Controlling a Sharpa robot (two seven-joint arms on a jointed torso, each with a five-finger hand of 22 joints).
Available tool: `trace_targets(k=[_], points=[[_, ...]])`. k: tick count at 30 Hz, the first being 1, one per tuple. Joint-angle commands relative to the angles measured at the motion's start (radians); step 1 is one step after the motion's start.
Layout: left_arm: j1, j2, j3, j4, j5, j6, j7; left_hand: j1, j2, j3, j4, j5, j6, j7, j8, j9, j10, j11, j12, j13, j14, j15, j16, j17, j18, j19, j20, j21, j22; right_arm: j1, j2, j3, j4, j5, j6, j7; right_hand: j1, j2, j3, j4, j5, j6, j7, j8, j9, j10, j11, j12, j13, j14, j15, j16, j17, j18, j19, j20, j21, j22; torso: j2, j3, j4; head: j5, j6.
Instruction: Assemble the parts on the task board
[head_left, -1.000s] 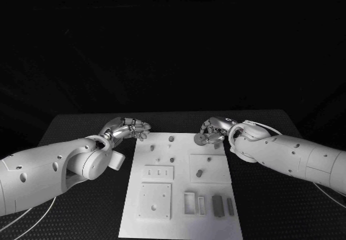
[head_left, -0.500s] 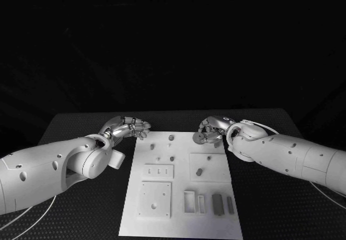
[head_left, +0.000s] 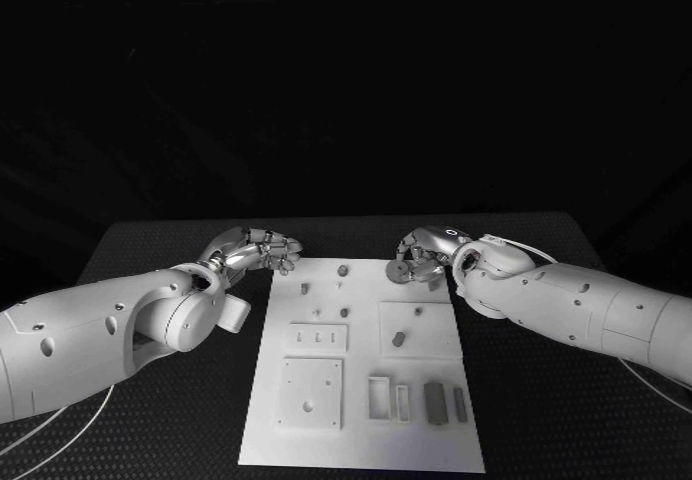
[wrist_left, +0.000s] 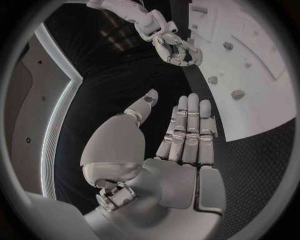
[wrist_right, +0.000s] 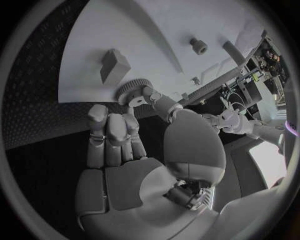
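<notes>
Task board (head_left: 361, 400) lay flat mid-counter (head_left: 159, 250), long axis running away from the robot. Small parts stood or lay across it: pegs near the far end, slotted blocks and rectangular pieces near the close end.

Right robot hand (head_left: 420, 257) sat at the board's far right corner, over the board edge. It pinched a small toothed gear (head_left: 401, 277) between thumb and fingertips. In the right wrist view the gear (wrist_right: 132, 90) was at the fingertips, just above the board's edge, with a wedge-shaped part (wrist_right: 113, 65) just beyond it on the board and a short round peg (wrist_right: 199, 46) farther off. Remaining fingers (wrist_right: 107, 131) were curled in side by side.

Left robot hand (head_left: 257, 250) was off the board, just beside its far left corner, above the counter. It held nothing. In the left wrist view its fingers (wrist_left: 187, 127) were straight and pressed together, thumb set apart, palm facing the board's edge. Nearest parts on the board, two small pegs (wrist_left: 237, 94), were near the fingertips but not touched.

Both hands were at the far end of the board, well apart, with the board's width between them.
</notes>
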Motion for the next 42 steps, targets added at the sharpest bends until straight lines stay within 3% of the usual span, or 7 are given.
trace_targets(k=[1,9,18,24,29,32,42], points=[[0.001,0.002,0.001,0.002,-0.004,0.012,0.008,-0.010,0.001,0.006,-0.003,-0.005,-0.005,-0.004,-0.004,0.001,-0.008,0.001,-0.007,-0.001,0.005,0.003,-0.005,0.001,0.015,-0.008,0.000,0.005,0.018,-0.020,0.007,-0.018,-0.010,-0.049,0.100,-0.028,-0.004,0.002,0.003,0.008,0.001,0.030,0.030,-0.003,-0.003,-0.005,-0.003,-0.001,-0.003,0.003,-0.007,-0.006,0.000,0.063,-0.004,0.002,0.007,0.011,-0.002,0.0011,0.0009,0.001,-0.003],[0.001,0.002,0.001,0.002,-0.004,0.013,0.008,-0.010,0.001,0.006,-0.003,-0.005,-0.005,-0.004,-0.004,0.001,-0.008,0.001,-0.007,-0.001,0.005,0.003,-0.005,0.002,0.015,-0.008,0.000,0.005,0.018,-0.025,0.013,-0.023,-0.021,-0.047,0.130,-0.025,-0.022,0.000,0.000,0.019,0.051,0.024,0.032,-0.011,-0.006,-0.012,-0.001,-0.001,-0.009,0.003,-0.005,-0.010,0.004,0.063,-0.007,0.004,0.011,0.010,-0.002,0.0008,0.0003,0.001,-0.005],[0.001,0.001,0.001,0.003,-0.005,0.012,0.007,-0.010,0.001,0.006,-0.003,-0.005,-0.005,-0.004,-0.004,0.001,-0.008,0.001,-0.007,0.000,0.005,0.003,-0.005,0.002,0.015,-0.008,0.000,0.005,0.018,-0.025,0.011,-0.024,-0.023,-0.060,0.138,-0.029,-0.013,0.020,0.009,0.012,0.096,0.034,0.030,-0.009,-0.004,-0.010,-0.003,0.004,-0.010,0.007,-0.006,-0.010,0.011,0.063,-0.010,0.004,0.015,0.009,-0.002,0.0006,-0.0003,-0.001,-0.008],[0.001,0.000,0.001,0.004,-0.006,0.012,0.007,-0.011,0.001,0.006,-0.003,-0.005,-0.005,-0.004,-0.004,0.002,-0.008,0.000,-0.007,0.000,0.005,0.003,-0.005,0.002,0.015,-0.008,0.000,0.005,0.018,-0.025,0.006,-0.025,-0.011,-0.078,0.106,-0.034,-0.022,0.052,0.021,0.010,0.078,0.059,0.022,0.001,0.002,-0.002,-0.010,0.008,-0.014,0.012,-0.012,-0.009,0.018,0.063,-0.008,0.006,0.020,0.007,-0.002,0.0010,-0.0009,-0.001,-0.006],[0.001,-0.001,0.001,0.005,-0.006,0.011,0.008,-0.011,0.001,0.006,-0.003,-0.005,-0.005,-0.004,-0.004,0.002,-0.008,0.000,-0.007,0.000,0.005,0.003,-0.005,0.003,0.015,-0.008,0.000,0.005,0.018,-0.025,0.002,-0.024,0.009,-0.105,0.072,-0.046,-0.024,0.053,0.021,0.011,0.078,0.060,0.021,0.001,0.003,-0.001,-0.010,0.009,-0.014,0.014,-0.013,-0.008,0.019,0.063,-0.007,0.006,0.021,0.007,-0.002,0.0003,-0.0007,-0.003,-0.005],[0.001,-0.001,0.001,0.007,-0.006,0.010,0.008,-0.011,0.002,0.006,-0.003,-0.005,-0.005,-0.004,-0.004,0.002,-0.008,0.000,-0.007,0.000,0.005,0.003,-0.006,0.003,0.015,-0.008,0.000,0.005,0.018,-0.024,-0.004,-0.024,0.027,-0.111,0.047,-0.051,-0.035,0.061,0.023,0.018,0.092,0.087,0.012,0.015,0.010,0.012,-0.019,0.014,-0.014,0.020,-0.019,-0.007,0.021,0.063,-0.003,0.006,0.024,0.006,-0.002,0.0001,-0.0007,-0.004,-0.001],[0.001,-0.005,0.001,0.012,-0.006,0.008,0.009,-0.011,0.002,0.007,-0.003,-0.005,-0.005,-0.004,-0.004,0.002,-0.007,0.000,-0.007,0.000,0.005,0.003,-0.006,0.003,0.015,-0.008,0.000,0.006,0.018,0.000,-0.010,-0.014,0.068,-0.169,-0.033,-0.092,-0.046,0.059,0.025,0.020,0.098,0.104,0.004,0.023,0.020,0.019,-0.026,0.013,-0.017,0.027,-0.027,-0.008,0.023,0.063,0.002,0.004,0.026,0.003,-0.002,-0.0013,0.0004,-0.008,0.004]])
